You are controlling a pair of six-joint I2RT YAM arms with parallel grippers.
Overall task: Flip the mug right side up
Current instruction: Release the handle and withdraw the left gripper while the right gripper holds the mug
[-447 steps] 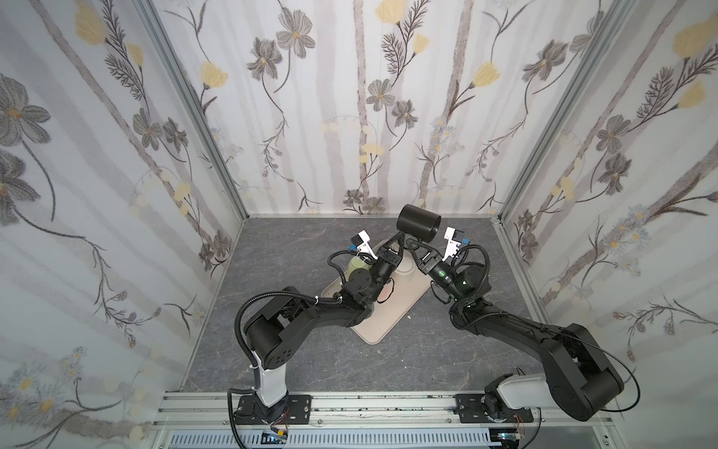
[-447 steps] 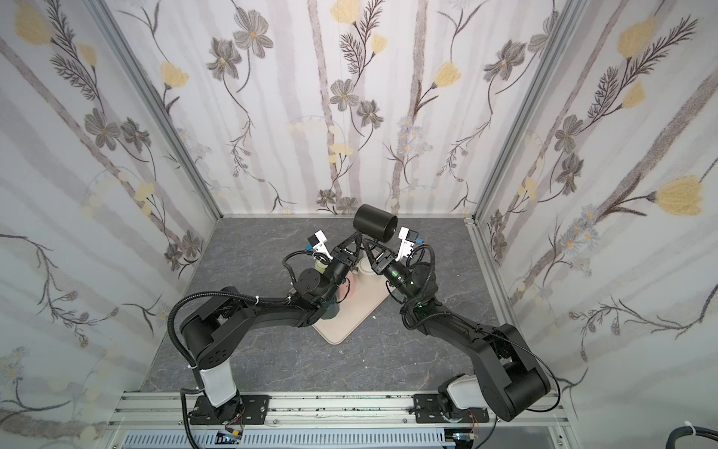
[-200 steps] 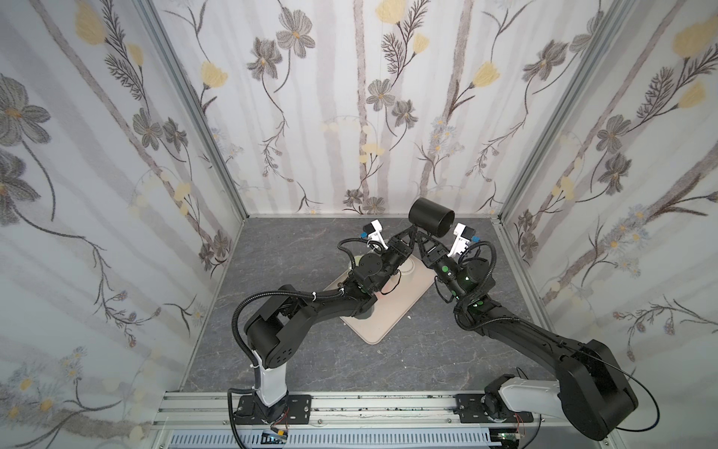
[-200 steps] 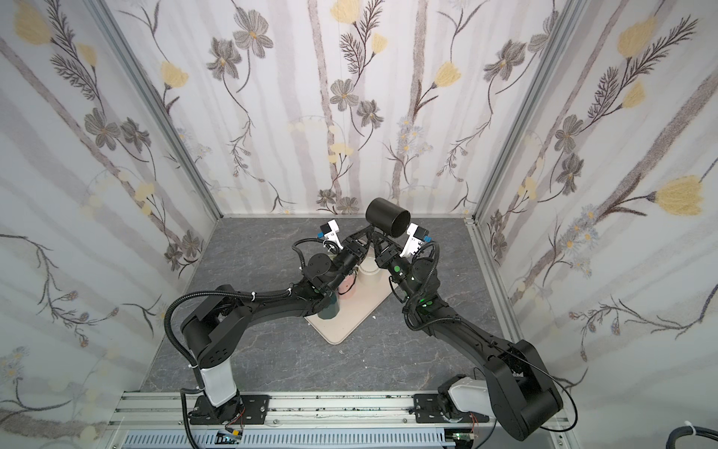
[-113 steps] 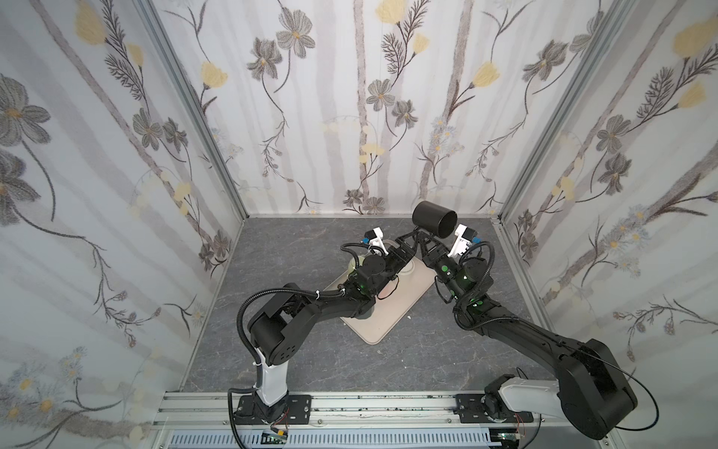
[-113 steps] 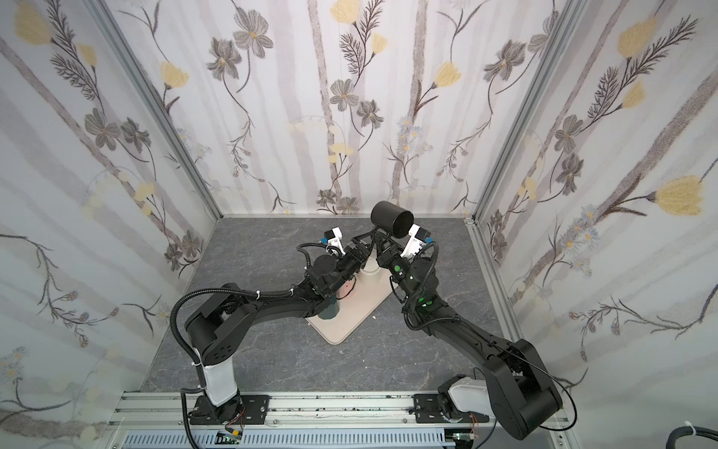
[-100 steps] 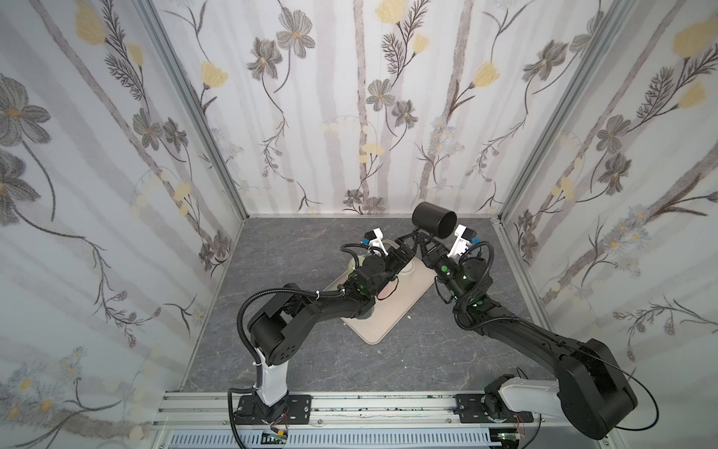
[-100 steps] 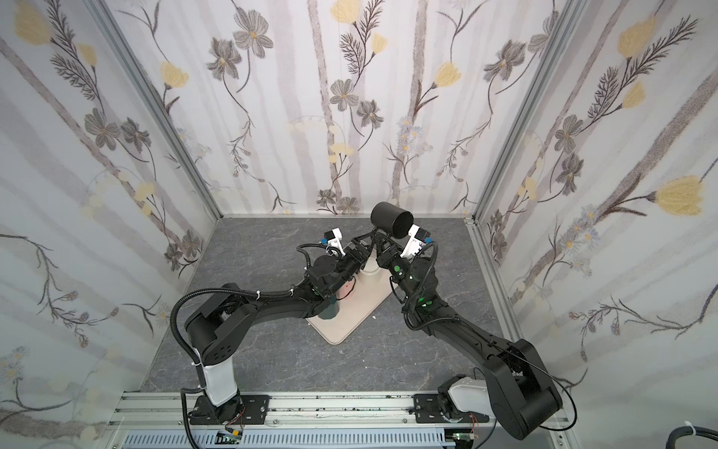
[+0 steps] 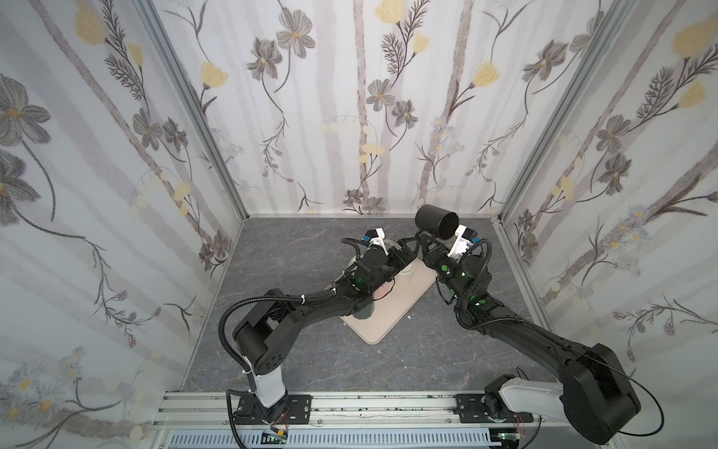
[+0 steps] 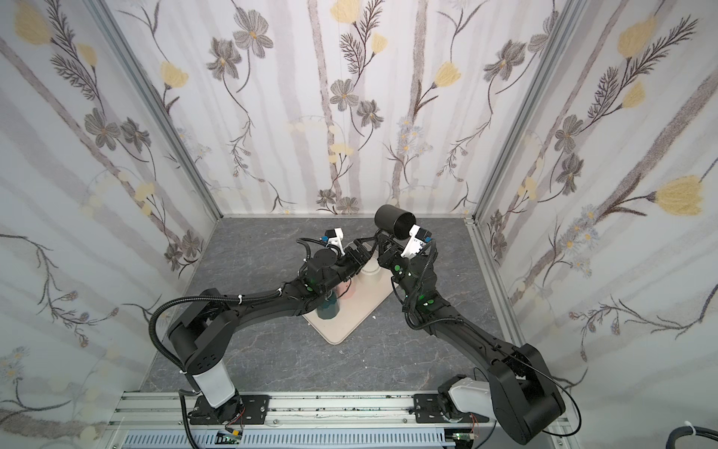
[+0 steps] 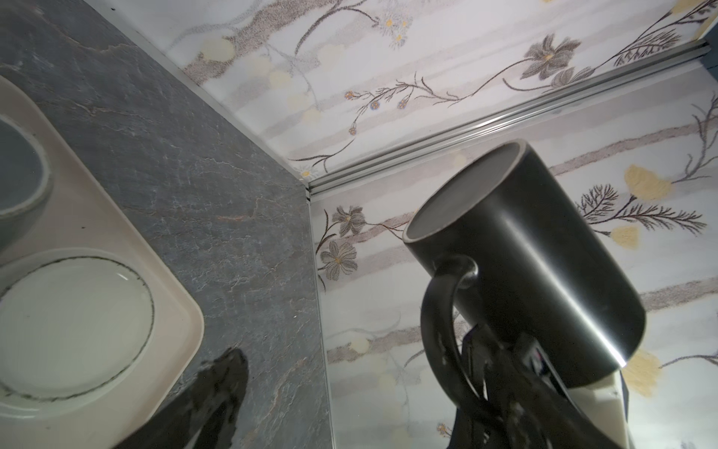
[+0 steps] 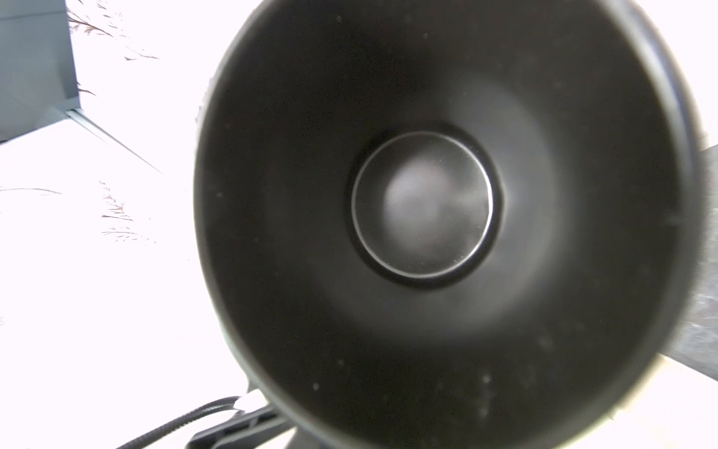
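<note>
The black mug [image 9: 435,226] [image 10: 393,224] hangs in the air near the back right corner. It is tilted on its side, with its mouth facing the right wrist camera, where its dark inside [image 12: 423,206] fills the view. My right gripper [image 9: 424,238] [image 10: 382,235] is shut on the mug's handle [image 11: 443,330] from below; its own jaws are hidden in the right wrist view. My left gripper [image 9: 408,248] [image 10: 363,248] [image 11: 349,408] stands open just left of the mug [image 11: 524,272] and holds nothing.
A beige tray [image 9: 390,313] [image 10: 351,311] [image 11: 116,241] lies on the grey floor under the arms. It carries an upside-down white mug [image 11: 74,326], a grey mug [image 11: 15,186] and a teal cup [image 10: 328,307]. The back wall and the right wall stand close to the mug.
My left gripper has opened, let go of the mug and drawn back a little. The mug stays in my right gripper and has sunk slightly.
</note>
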